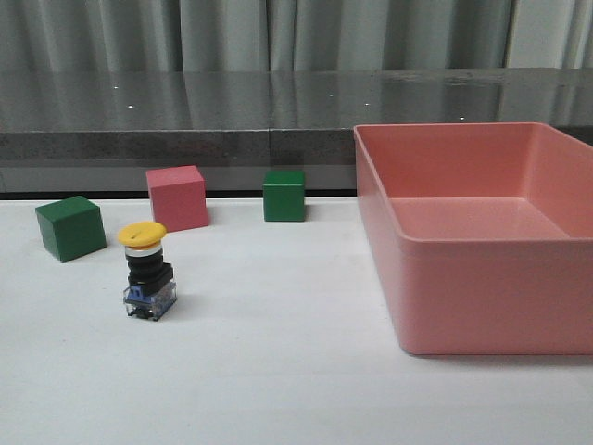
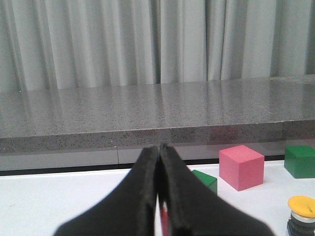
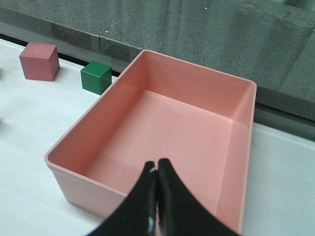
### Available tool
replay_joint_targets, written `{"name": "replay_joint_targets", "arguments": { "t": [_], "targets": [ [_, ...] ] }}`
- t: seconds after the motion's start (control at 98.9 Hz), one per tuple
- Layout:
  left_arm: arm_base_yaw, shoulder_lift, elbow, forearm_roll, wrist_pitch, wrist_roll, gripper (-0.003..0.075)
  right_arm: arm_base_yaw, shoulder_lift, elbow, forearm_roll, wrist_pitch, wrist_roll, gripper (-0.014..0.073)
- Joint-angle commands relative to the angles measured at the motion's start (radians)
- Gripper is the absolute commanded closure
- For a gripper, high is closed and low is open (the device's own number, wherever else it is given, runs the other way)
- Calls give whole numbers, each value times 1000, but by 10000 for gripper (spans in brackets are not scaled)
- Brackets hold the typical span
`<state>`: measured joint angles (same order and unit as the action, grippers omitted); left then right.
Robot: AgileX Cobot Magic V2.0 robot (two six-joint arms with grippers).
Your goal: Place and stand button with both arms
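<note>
The button [image 1: 147, 273] stands upright on the white table at the left, yellow cap on top, black-and-silver body, blue and clear base below. Its yellow cap also shows in the left wrist view [image 2: 301, 205] at the frame's lower right corner. Neither arm shows in the front view. My left gripper [image 2: 159, 150] is shut and empty, above the table and apart from the button. My right gripper [image 3: 157, 164] is shut and empty, above the near wall of the pink bin [image 3: 231, 123].
A green cube [image 1: 70, 227], a pink cube [image 1: 176, 197] and a second green cube [image 1: 283, 195] stand behind the button. The large pink bin [image 1: 482, 306] fills the right side. A grey stone ledge [image 1: 185, 120] runs along the back.
</note>
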<state>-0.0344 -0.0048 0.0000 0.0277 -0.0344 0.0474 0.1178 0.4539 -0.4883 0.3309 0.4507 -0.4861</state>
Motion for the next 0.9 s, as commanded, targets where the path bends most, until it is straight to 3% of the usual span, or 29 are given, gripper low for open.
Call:
{"name": "replay_joint_targets", "arguments": {
  "t": [0.0,0.435,0.637,0.647,0.889],
  "targets": [
    [2,-31,46,-9,-83,-8,740,-7,3,-28,6,-65,1,654],
    [2,-31,46,-9,-83,-8,740,-7,-18,-24,-19,-82,23,654],
    [2,-31,46,-9,-83,-8,739,-7,-135,81,-268,-184,380,654],
    [2,-31,46,-9,-83,-8,740,-7,-294,278,-394,-343,594,654],
    [2,-31,46,-9,-83,-8,740,-7,-467,465,-394,-501,597,654]
  ]
}}
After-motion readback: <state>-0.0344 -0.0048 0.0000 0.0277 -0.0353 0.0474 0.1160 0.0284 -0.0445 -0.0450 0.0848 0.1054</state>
